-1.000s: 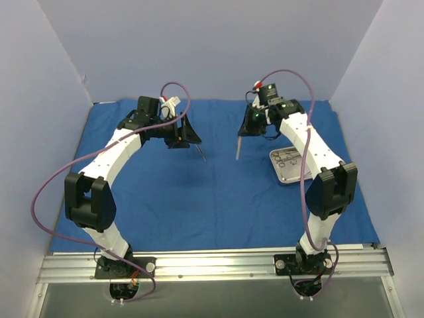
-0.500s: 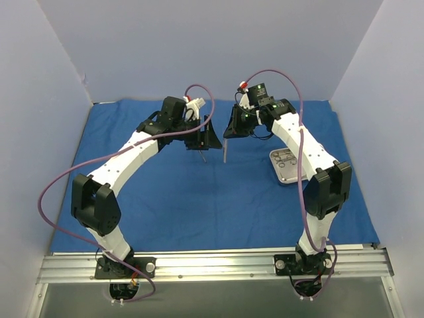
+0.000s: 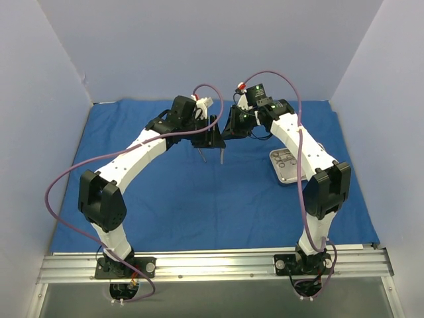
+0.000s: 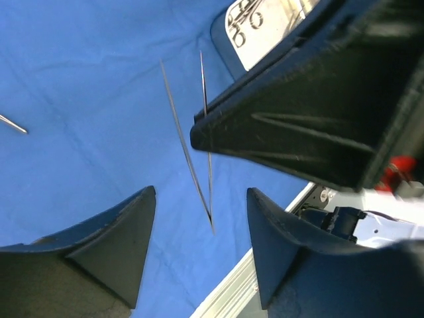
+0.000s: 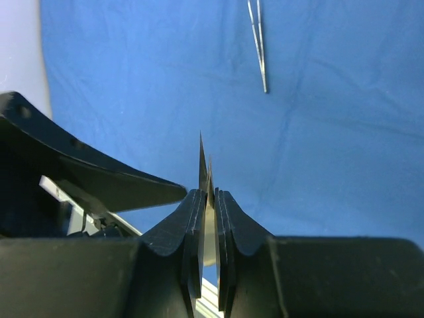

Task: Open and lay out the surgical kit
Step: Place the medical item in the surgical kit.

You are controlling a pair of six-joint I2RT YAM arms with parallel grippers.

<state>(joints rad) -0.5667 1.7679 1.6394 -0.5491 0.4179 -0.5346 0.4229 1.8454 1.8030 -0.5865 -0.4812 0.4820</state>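
The royal-blue cloth wrap (image 3: 199,192) lies spread flat over the table. My right gripper (image 3: 226,132) is shut on a thin silver tweezer-like instrument (image 3: 221,155) that hangs down above the cloth; its blade shows between the pads in the right wrist view (image 5: 207,173). My left gripper (image 3: 211,139) is open and empty, close beside the right one. In the left wrist view the held instrument (image 4: 196,152) hangs just ahead of the open left fingers (image 4: 122,238). A second thin instrument (image 3: 202,155) lies on the cloth, also seen in the right wrist view (image 5: 258,46). The steel tray (image 3: 291,176) holds scissor-handled instruments.
Pale walls close in the left, back and right sides. An aluminium rail (image 3: 212,260) runs along the near edge by the arm bases. The tray sits under the right arm's forearm (image 3: 308,149).
Both grippers have come together at the middle of the cloth: the left swung right, the right swung left carrying the instrument. The instrument on the cloth has not moved.
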